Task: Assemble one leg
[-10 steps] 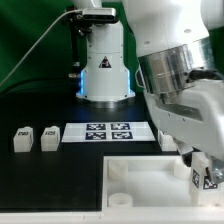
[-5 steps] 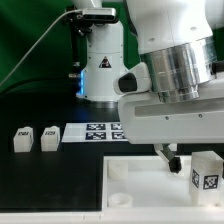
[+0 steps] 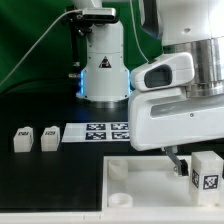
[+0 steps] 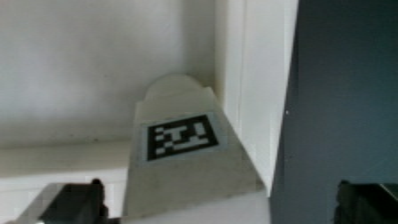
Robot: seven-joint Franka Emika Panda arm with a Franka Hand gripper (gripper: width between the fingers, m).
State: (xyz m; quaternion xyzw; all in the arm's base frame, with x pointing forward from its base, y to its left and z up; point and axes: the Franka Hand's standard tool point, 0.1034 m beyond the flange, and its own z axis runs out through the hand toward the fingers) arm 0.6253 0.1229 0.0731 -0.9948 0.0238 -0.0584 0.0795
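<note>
One leg (image 3: 206, 172) stands upright at the right corner of the large white tray-like piece (image 3: 140, 190), its tag facing the camera. My gripper (image 3: 186, 158) hangs open around the leg's upper part; one dark finger (image 3: 175, 159) shows beside the leg. In the wrist view the same leg (image 4: 183, 137) sits between my spread fingertips (image 4: 80, 200), closer to one of them and touched by neither. My gripper (image 4: 222, 205) holds nothing. Two more legs (image 3: 23, 140) (image 3: 50, 138) stand on the black table at the exterior view's left.
The marker board (image 3: 100, 132) lies behind the tray-like piece. The robot's white base (image 3: 105, 70) stands at the back. The arm's bulky wrist (image 3: 180, 100) hides the table's right part. In the wrist view the tray-like piece's edge (image 4: 258, 60) borders the dark table (image 4: 347, 90).
The gripper has let go of the leg at the right corner. The leg stays standing there. The arm has moved slightly sideways over the last half second.
</note>
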